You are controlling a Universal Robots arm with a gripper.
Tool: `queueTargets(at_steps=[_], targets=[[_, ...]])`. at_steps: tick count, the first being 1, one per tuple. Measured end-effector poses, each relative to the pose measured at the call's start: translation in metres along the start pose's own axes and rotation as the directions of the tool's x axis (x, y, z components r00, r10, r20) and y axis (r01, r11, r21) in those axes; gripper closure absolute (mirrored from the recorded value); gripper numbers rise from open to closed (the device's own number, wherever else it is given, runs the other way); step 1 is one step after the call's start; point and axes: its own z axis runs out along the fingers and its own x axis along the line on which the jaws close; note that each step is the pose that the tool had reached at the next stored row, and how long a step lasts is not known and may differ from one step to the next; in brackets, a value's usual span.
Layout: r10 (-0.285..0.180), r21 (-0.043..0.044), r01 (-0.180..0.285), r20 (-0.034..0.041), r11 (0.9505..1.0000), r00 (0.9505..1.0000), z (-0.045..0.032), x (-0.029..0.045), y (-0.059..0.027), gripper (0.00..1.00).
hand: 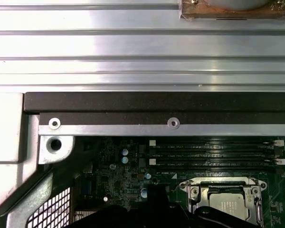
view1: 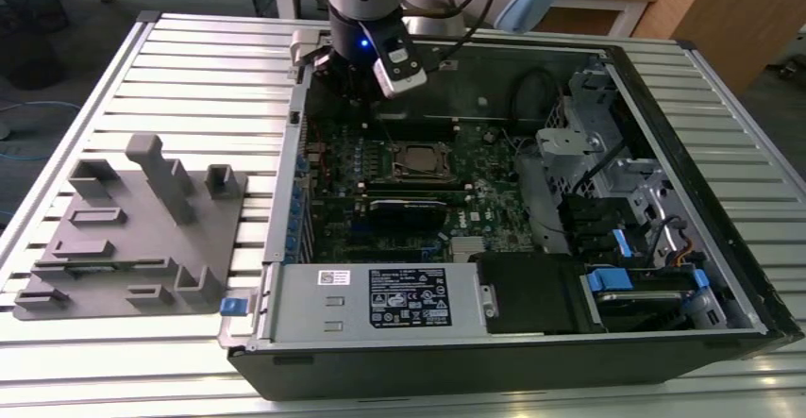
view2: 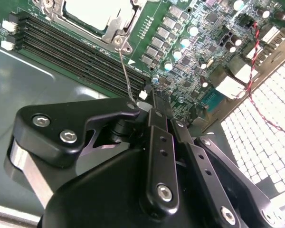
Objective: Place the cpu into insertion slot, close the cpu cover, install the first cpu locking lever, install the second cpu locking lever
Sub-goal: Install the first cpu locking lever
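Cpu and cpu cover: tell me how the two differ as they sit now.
The cpu is a solid square with a plain pale top; the cpu cover is an open frame with a large window. The cpu sits inside that window; the cpu cover lies flat around it, rimming its edges. Both are silvery metal and lie level on the green board.

Overhead light is glaring off the ribbed table in the exterior view, while the computer case interior is sitting darker. In the second wrist view, a perforated panel is blowing out white.
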Motion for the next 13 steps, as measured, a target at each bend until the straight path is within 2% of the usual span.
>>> queueTargets(at_steps=[7,13], targets=[[0.000,-0.0030,0.000,-0.0002,1.0000,1.0000,0.0004,-0.0099,0.0001,0.89],[0.000,-0.0046,0.000,-0.0003,1.0000,1.0000,0.0008,-0.0227,0.0001,0.89]])
